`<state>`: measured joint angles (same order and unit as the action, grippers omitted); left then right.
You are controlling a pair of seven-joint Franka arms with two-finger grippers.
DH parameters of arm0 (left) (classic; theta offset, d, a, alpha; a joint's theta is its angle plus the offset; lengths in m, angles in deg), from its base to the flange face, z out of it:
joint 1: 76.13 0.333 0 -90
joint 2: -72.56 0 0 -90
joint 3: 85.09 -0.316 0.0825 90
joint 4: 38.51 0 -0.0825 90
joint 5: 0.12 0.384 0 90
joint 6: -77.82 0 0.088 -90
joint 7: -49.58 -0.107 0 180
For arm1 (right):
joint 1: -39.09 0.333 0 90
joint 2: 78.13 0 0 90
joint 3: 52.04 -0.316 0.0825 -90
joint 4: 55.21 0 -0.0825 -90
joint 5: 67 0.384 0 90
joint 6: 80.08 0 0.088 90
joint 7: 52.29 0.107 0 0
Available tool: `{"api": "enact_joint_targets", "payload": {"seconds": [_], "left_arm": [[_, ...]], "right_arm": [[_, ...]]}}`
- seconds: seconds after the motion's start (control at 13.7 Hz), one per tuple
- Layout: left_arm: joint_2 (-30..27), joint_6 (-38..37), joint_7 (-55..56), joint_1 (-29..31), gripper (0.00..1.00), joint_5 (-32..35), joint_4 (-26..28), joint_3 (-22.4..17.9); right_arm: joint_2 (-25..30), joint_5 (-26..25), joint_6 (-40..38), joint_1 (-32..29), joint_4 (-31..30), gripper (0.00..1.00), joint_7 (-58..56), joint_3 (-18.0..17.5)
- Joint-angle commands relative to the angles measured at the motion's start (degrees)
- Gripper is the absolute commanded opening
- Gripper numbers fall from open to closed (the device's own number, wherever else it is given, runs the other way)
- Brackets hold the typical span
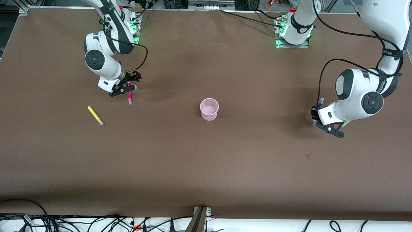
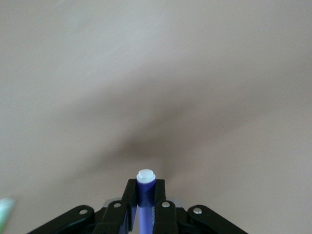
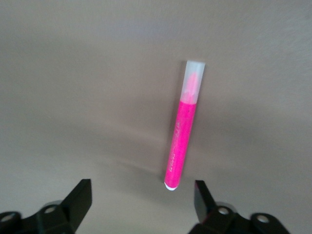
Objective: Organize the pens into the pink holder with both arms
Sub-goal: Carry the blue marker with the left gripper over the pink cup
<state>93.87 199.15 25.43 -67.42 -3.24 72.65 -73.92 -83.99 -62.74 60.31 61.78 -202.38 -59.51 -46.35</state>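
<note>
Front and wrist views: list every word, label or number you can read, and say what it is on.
None can be read.
Magenta pen: small dark print runs along its barrel, too blurred to read.
Left arm: dark band with pale lettering, too small to read.
Pink holder, yellow pen, purple pen: no text visible.
</note>
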Motion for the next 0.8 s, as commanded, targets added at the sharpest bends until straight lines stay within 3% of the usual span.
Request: {"api": "enact_joint_targets", "payload": {"seconds": [0.0,0.29,0.73], "left_arm": [[1.01,-2.15,-1.69,-0.09,0.0,-10.29,-3.57,5.07],[3.99,-1.63,-2.04,-0.71,0.0,-23.13,-7.09,11.66],[7.15,3.19,-8.16,-0.8,0.0,-30.7,-9.37,22.21]], "right_arm": [[-0.56,-0.21,1.65,-0.28,-0.83,0.86,-4.02,0.9],[-1.43,-0.12,1.65,-0.72,-0.83,0.73,-4.02,3.0],[-3.63,-0.04,1.82,-0.72,-0.74,0.69,-2.97,3.1]]}}
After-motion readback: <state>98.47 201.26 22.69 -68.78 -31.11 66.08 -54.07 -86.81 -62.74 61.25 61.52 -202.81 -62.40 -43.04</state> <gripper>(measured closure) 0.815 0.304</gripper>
